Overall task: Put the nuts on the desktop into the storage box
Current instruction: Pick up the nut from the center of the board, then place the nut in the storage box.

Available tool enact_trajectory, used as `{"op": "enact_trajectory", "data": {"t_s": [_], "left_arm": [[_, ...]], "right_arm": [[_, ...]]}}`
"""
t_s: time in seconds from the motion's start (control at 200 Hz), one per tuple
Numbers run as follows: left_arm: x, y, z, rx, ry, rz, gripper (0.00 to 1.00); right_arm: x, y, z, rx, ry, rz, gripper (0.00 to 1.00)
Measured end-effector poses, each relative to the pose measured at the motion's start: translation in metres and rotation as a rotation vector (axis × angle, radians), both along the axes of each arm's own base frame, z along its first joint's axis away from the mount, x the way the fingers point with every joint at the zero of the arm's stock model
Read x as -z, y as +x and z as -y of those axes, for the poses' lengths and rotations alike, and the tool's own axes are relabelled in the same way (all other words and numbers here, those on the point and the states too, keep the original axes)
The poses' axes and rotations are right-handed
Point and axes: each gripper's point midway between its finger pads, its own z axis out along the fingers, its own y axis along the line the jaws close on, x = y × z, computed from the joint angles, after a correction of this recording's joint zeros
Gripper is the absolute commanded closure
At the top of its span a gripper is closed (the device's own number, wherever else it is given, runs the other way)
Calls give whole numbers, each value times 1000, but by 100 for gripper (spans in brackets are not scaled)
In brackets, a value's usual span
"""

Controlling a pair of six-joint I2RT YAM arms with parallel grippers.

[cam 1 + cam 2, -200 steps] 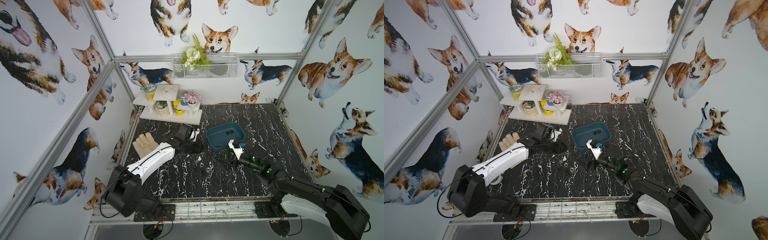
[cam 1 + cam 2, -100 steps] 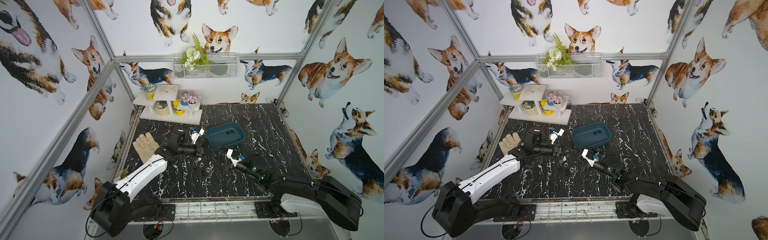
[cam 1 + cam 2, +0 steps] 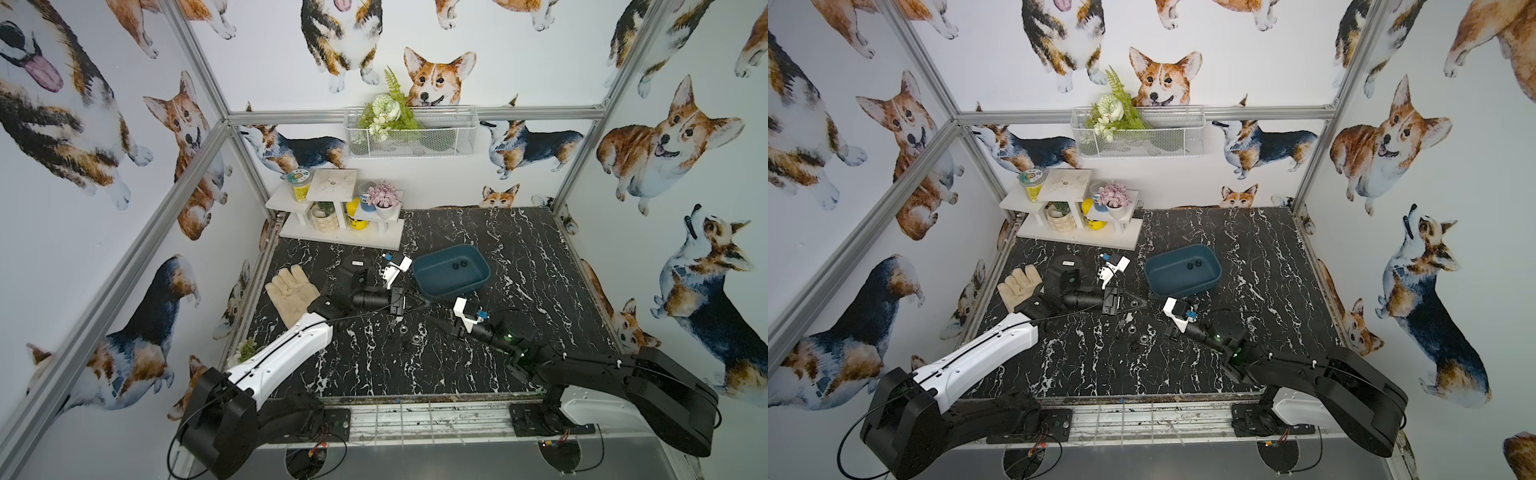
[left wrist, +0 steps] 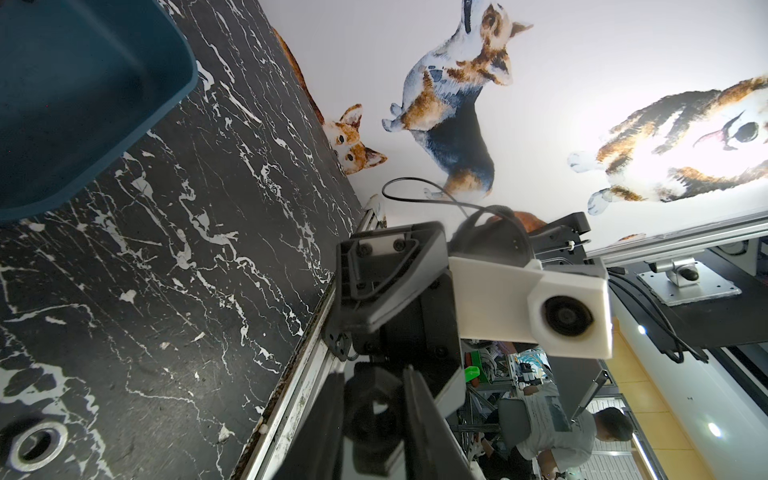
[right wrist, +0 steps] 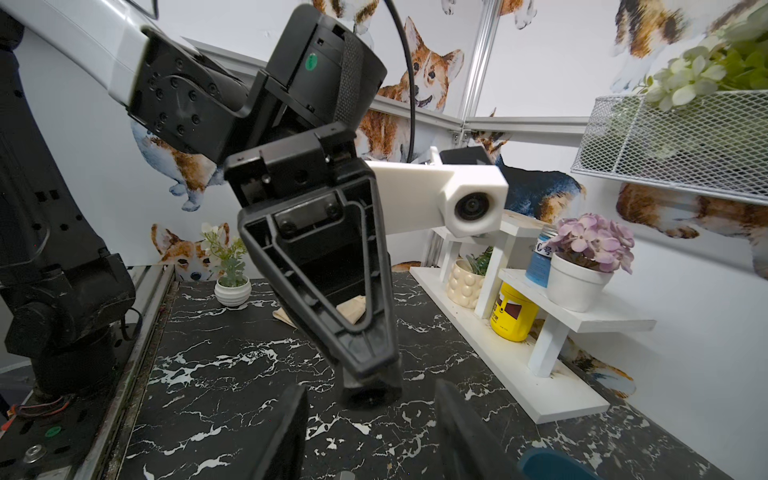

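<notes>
My L fingers (image 4: 419, 419) pinch a dark nut (image 4: 359, 419) just beside the storage box (image 3: 440, 282), prob. to lift it over the rim & drop. My R fingers (image 5: 461, 436) are spread, empty, facing it. Silver nuts (image 3: 414, 340) lie on the surface (image 3: 519, 257); two dark nuts (image 3: 460, 265) in box

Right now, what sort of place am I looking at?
Probably a robot test booth dressed as a home desk: corgi-print walls on a metal frame, a left arm and right arm mounted at the desktop's edge, a decor shelf.
</notes>
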Motion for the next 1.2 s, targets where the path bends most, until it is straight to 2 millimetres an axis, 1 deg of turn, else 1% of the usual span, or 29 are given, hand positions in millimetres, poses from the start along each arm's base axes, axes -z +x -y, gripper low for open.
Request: {"op": "enact_trajectory", "data": {"t_s": [0.195,0.34,0.445,0.485,0.541,0.606,0.706,0.746,0.796,0.861,0.926,1.001,1.031,1.121,1.201], "left_arm": [[-1,-1,1,11,-6,0,79],[3,-1,3,21,-5,-24,79],[2,0,3,22,-11,-17,78],[2,0,4,25,-12,-19,75],[3,1,4,27,-14,-18,65],[3,1,5,29,-19,-27,62],[5,0,7,43,-22,-44,58],[6,0,7,42,-23,-45,51],[5,2,7,35,-26,-45,37],[2,3,7,32,-35,-37,21],[0,6,6,22,-38,-30,11],[-2,12,2,-13,-35,-11,3],[-4,14,0,-29,-28,6,1],[-8,23,-5,-92,15,70,0],[-8,34,-12,-164,78,134,0]], "right_arm": [[-2,1,-3,-7,1,2,59],[-1,2,-4,-10,-2,0,72],[-3,2,-4,-10,2,3,82],[-3,2,-4,-9,3,1,86],[-2,2,-4,-7,1,-2,90],[-3,3,-4,-5,-5,-2,93],[-3,5,-7,-5,-17,-16,93],[-2,9,-6,3,-20,-34,92],[-5,17,-2,18,-12,-67,92],[-7,28,4,46,3,-113,93],[-7,43,13,80,15,-179,94],[-3,61,20,120,11,-272,94],[-2,69,23,139,7,-306,95],[5,93,30,205,-27,-399,95],[20,118,41,287,-74,-509,95]]}}
